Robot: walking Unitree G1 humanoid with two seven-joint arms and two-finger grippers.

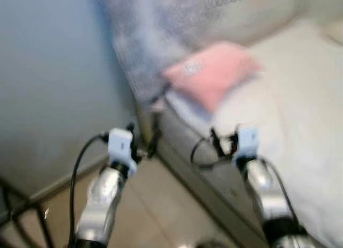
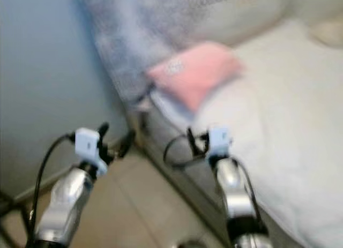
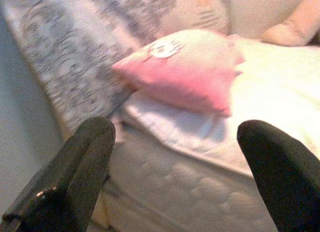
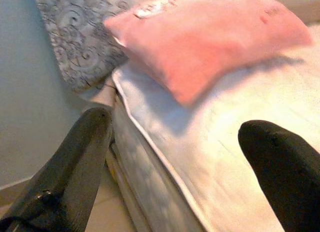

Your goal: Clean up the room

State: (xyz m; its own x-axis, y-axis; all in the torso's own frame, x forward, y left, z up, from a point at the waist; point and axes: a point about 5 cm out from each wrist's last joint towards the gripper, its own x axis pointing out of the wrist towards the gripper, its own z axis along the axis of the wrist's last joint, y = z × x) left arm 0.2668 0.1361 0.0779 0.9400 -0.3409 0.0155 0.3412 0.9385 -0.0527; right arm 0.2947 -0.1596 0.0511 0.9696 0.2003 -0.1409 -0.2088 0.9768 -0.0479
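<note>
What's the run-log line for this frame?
left gripper: open, empty | right gripper: open, empty | pink pillow: on bed corner, untouched

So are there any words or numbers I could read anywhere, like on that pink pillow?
No text can be read.
Pink pillow: a white patch near one corner, too blurred to tell if it holds words.
Pink pillow, other corner: a small dark mark, too blurred to read.
Grey patterned cover at the bed's head: swirls and a line of lettering, too blurred to read.
</note>
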